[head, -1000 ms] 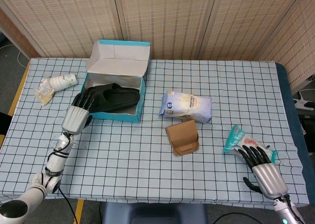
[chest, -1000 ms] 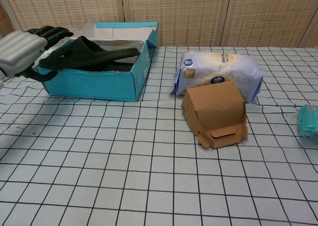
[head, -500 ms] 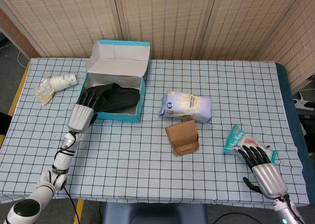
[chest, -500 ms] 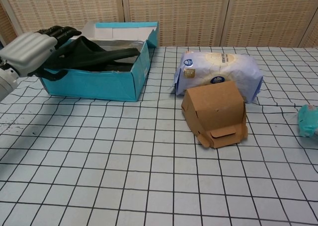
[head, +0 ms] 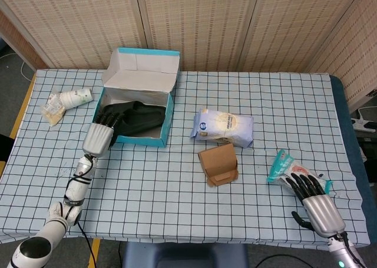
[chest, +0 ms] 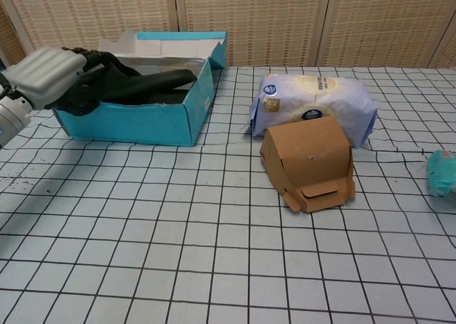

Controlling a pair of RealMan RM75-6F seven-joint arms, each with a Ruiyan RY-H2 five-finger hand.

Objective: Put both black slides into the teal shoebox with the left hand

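On the left side of the table, the teal shoebox (head: 158, 139) sits open with its lid up. Black slides (head: 138, 118) lie inside it. The left hand (head: 98, 135) is at the box's near left corner, its fingers (chest: 96, 59) reaching over the edge onto a slide, gripping it. At the lower right, the right hand (head: 312, 199) hovers flat, fingers apart, above a teal snack bag (head: 281, 165)

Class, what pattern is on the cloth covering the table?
The tablecloth is pale with a dark grid of squares, clearest in the head view.
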